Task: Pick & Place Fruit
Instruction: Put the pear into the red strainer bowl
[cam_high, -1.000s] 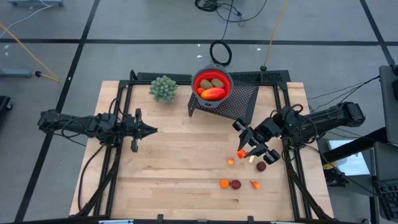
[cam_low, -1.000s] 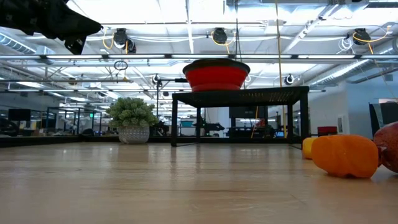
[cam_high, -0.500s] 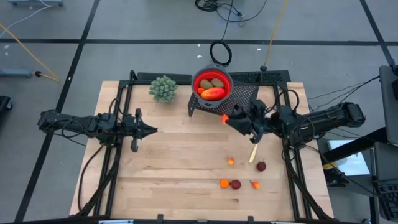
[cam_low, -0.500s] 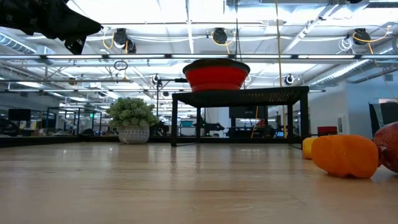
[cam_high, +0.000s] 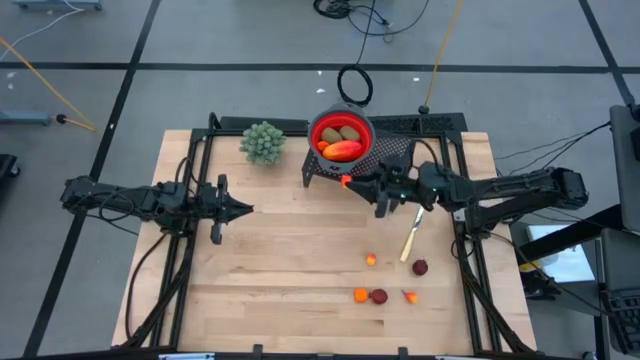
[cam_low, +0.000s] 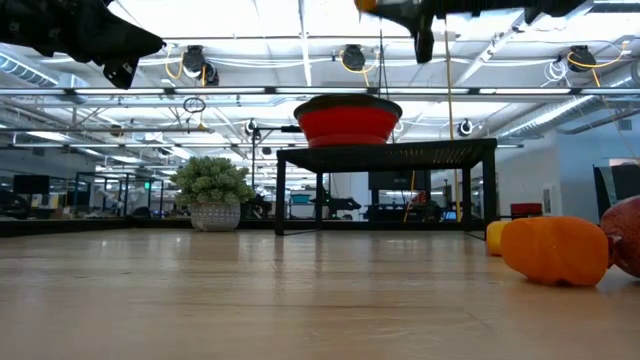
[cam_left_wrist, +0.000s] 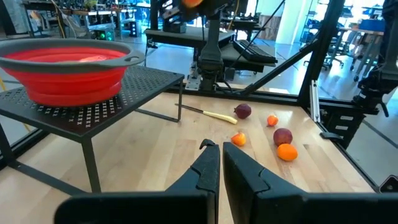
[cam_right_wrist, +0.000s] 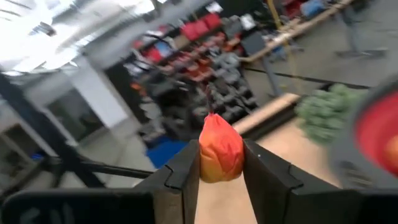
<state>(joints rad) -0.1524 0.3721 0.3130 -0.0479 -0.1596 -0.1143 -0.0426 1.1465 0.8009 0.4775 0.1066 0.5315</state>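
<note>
A bowl (cam_high: 341, 135) is set on a perforated stand (cam_high: 385, 165) at the table's (cam_high: 280, 270) twelve o'clock edge, with fruit (cam_high: 343, 150) inside. A plant ball (cam_high: 262, 142) is placed at the stand's nine o'clock. Loose fruit pieces (cam_high: 379, 296) and a knife (cam_high: 410, 240) are scattered toward five o'clock. One piece (cam_high: 347, 181) is held by the right gripper (cam_high: 349, 182) at the stand's six o'clock edge; the left gripper (cam_high: 243, 209) is kept at nine o'clock.
</note>
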